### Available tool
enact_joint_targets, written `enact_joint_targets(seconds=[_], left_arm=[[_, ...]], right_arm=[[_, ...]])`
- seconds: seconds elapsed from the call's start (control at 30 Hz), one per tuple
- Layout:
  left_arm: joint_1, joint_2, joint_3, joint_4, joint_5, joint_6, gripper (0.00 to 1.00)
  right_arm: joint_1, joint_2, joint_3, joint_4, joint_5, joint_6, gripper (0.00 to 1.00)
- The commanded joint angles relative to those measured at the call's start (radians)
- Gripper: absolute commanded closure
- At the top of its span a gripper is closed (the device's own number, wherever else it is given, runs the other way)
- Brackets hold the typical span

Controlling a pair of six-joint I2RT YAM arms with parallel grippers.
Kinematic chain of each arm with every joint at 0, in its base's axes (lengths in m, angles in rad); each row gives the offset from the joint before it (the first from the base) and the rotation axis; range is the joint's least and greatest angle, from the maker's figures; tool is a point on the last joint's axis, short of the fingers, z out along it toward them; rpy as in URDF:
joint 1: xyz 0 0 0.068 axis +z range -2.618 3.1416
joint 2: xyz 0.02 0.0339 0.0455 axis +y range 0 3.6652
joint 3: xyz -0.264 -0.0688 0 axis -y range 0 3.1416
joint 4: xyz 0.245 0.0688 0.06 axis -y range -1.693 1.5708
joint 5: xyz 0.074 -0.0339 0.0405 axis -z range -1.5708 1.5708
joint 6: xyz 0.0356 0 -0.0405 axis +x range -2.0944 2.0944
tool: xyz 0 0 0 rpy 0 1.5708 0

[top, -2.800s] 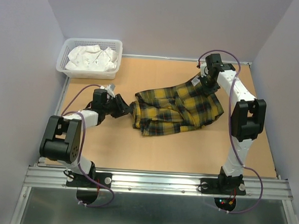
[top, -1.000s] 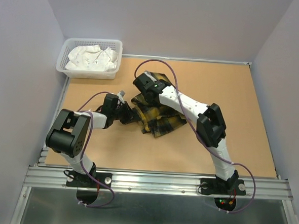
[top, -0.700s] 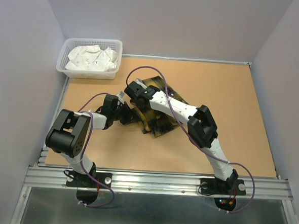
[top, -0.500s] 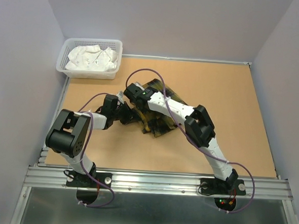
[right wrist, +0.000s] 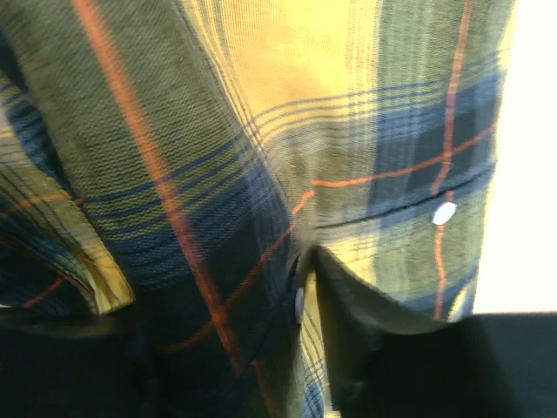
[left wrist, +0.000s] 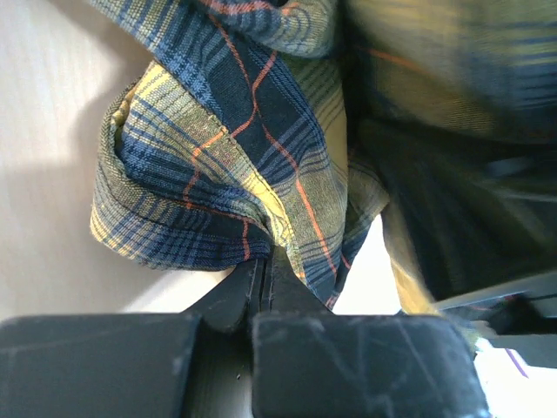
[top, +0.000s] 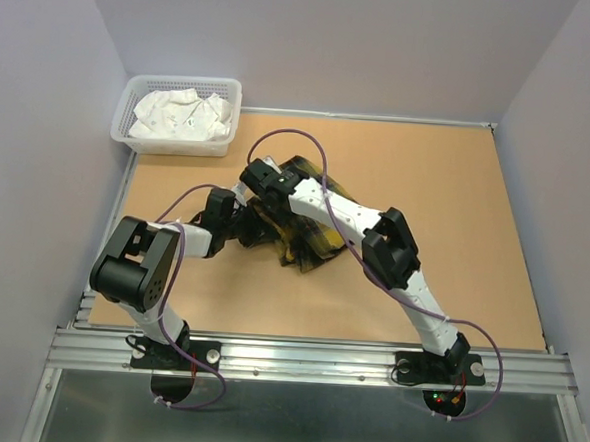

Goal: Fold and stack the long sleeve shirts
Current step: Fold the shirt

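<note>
Shirt bunched mid-table, anchored for a fold.
From above, the shirt point(top: 299, 236) is seen crumpled at the centre of the table point(top: 456, 211), crossed by the right arm. The right pincer point(top: 260, 179) is set at its far edge, close to the basket point(top: 177, 114) of white cloth. At the left wrist, the left pincer point(left wrist: 264, 266) is clamped tight on a fold, seemingly as an anchor. At the right wrist, the view is filled with cloth, and that pincer is half open.

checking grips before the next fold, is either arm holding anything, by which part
The left gripper pinches the plaid shirt by a bunched fold at its left end. Whether the right gripper holds cloth cannot be told.
</note>
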Motion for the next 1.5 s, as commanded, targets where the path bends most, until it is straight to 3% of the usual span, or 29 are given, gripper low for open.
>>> enact_joint_targets(seconds=[0.0, 0.13, 0.3, 0.37, 0.57, 0.67, 0.73, 0.77, 0.9, 1.07, 1.3, 1.47], left_arm=[[-0.009, -0.049, -0.021, 0.035, 0.008, -0.005, 1.0], [-0.008, -0.063, -0.035, 0.033, -0.006, -0.017, 1.0], [0.009, -0.103, -0.063, 0.021, -0.02, -0.029, 0.96], [0.032, -0.147, -0.07, -0.005, -0.027, -0.034, 0.89], [0.074, -0.291, -0.04, -0.243, -0.13, 0.036, 0.64], [0.089, -0.374, -0.021, -0.341, -0.171, 0.055, 0.48], [0.089, -0.397, -0.009, -0.417, -0.203, 0.064, 0.3], [0.089, -0.408, -0.001, -0.435, -0.207, 0.066, 0.28], [0.089, -0.456, 0.045, -0.449, -0.208, 0.055, 0.29], [0.075, -0.376, 0.167, -0.418, -0.217, 0.049, 0.33], [0.006, -0.198, 0.416, -0.375, -0.245, 0.035, 0.37], [-0.017, -0.059, 0.459, -0.338, -0.285, 0.047, 0.4]], right_arm=[[0.012, -0.015, 0.094, 0.014, -0.03, 0.069, 0.42], [0.012, -0.065, 0.132, 0.012, -0.142, 0.084, 0.32], [0.01, -0.193, 0.114, 0.023, -0.191, 0.121, 0.29], [0.004, -0.237, 0.054, 0.032, -0.194, 0.135, 0.23], [-0.052, -0.459, -0.199, 0.116, -0.223, 0.215, 0.23], [-0.094, -0.563, -0.422, 0.229, -0.299, 0.273, 0.3], [-0.124, -0.633, -0.498, 0.274, -0.374, 0.296, 0.34], [-0.134, -0.656, -0.541, 0.328, -0.401, 0.307, 0.36], [-0.18, -0.749, -0.743, 0.498, -0.536, 0.385, 0.53], [-0.226, -0.817, -0.972, 0.668, -0.648, 0.454, 0.72], [-0.234, -0.82, -1.118, 0.839, -0.709, 0.5, 0.76], [-0.234, -0.744, -1.176, 0.917, -0.812, 0.52, 0.8]])
